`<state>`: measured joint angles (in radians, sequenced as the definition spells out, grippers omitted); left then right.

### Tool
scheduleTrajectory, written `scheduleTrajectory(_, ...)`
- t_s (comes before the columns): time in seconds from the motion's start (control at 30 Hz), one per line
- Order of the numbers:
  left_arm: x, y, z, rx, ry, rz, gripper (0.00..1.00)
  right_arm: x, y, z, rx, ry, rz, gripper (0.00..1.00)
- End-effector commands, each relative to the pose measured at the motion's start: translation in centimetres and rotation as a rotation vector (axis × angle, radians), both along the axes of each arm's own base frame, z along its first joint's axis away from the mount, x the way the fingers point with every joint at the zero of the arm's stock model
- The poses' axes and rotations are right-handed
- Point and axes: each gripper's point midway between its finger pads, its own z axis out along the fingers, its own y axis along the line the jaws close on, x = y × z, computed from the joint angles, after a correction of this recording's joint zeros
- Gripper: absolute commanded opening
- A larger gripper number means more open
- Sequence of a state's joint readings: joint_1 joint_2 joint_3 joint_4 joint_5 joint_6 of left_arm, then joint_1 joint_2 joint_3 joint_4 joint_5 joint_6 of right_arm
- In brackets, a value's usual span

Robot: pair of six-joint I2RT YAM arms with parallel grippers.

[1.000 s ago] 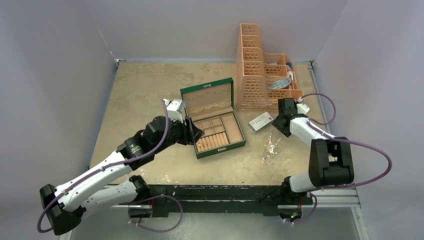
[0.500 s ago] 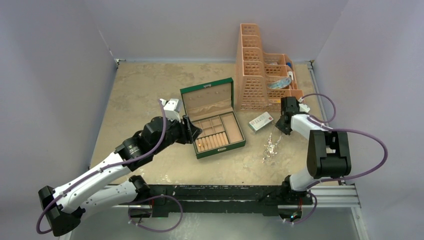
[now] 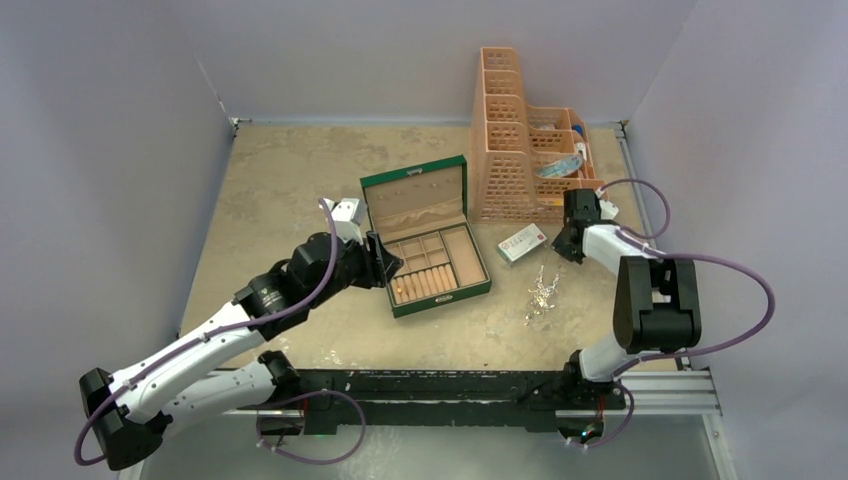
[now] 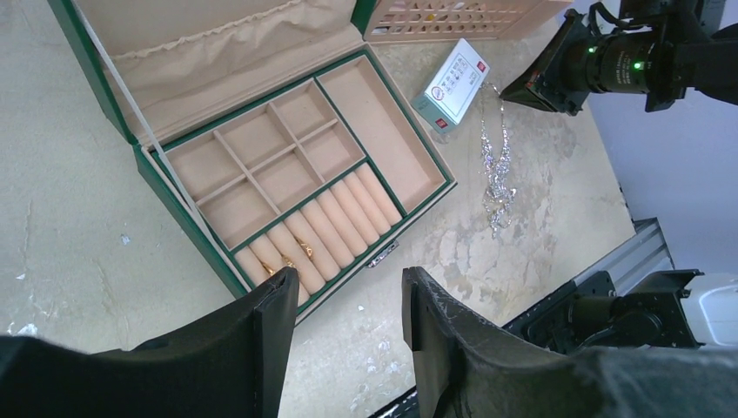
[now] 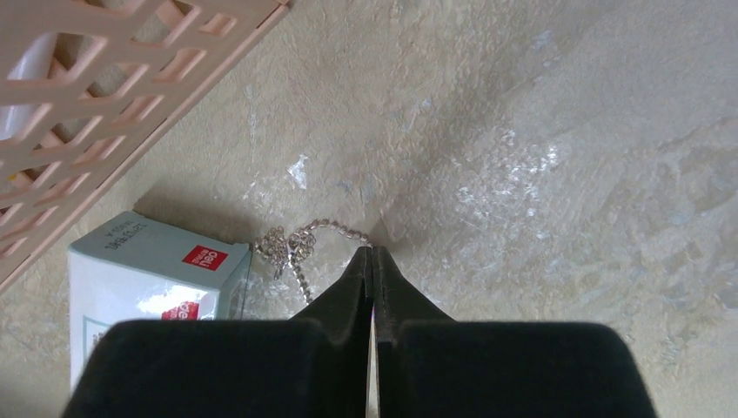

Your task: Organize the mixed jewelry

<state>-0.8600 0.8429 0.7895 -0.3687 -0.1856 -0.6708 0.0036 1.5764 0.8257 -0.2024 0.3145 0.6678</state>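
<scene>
The mixed jewelry shows as a silvery chain [image 3: 541, 292] [image 4: 498, 174] strung out on the table right of the open green box [image 3: 445, 300] [image 4: 410, 117], and as gold rings [image 4: 305, 250] [image 3: 403, 288] tucked in the box's roll slots. My right gripper [image 3: 562, 250] [image 5: 372, 251] is shut, its tips down on the table pinching the far end of the chain [image 5: 300, 239] beside the white card box [image 5: 148, 279]. My left gripper [image 3: 392, 268] [image 4: 348, 292] hovers open and empty over the box's near left corner.
A peach lattice rack [image 3: 520, 140] [image 5: 104, 104] stands behind the right gripper at the back right. The white card box [image 3: 522, 242] [image 4: 450, 87] lies between the rack and the green box. Walls close in the table on three sides.
My right gripper has gone from open to shut on the chain's end and moved slightly back toward the rack. The left arm has hardly moved.
</scene>
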Motion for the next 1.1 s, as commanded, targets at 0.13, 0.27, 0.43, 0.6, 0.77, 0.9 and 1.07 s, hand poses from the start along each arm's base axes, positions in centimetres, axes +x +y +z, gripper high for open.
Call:
scheduleTrajectory(0.13,1.1,-1.0,3.3,-0.075,-0.051,0.025,0.47,0.2,-1.5,5.7,-0.078,-0.123,-0.025,0.00)
scheduleTrajectory(0.27,1.3,-1.6,3.5,-0.086,-0.040,0.017,0.47,0.4,-1.4,7.8,-0.075,-0.174,-0.021,0.00)
scheduleTrajectory(0.43,1.3,-2.4,3.1,-0.093,-0.023,-0.004,0.46,0.6,-1.0,8.8,-0.061,-0.200,0.005,0.00)
scheduleTrajectory(0.6,1.3,-2.7,2.7,-0.088,-0.007,-0.010,0.46,-0.5,-0.3,6.2,-0.010,-0.126,-0.012,0.15)
scheduleTrajectory(0.77,1.3,-2.2,2.2,-0.080,-0.002,0.008,0.46,-2.7,0.3,3.3,0.045,-0.053,-0.078,0.39)
scheduleTrajectory(0.9,1.4,-2.2,1.8,-0.080,-0.006,0.013,0.46,-3.9,1.2,1.6,0.092,-0.010,-0.066,0.41)
scheduleTrajectory(1.07,1.8,-1.9,1.1,-0.052,-0.006,0.031,0.46,-5.4,2.0,1.3,0.114,0.011,-0.082,0.41)
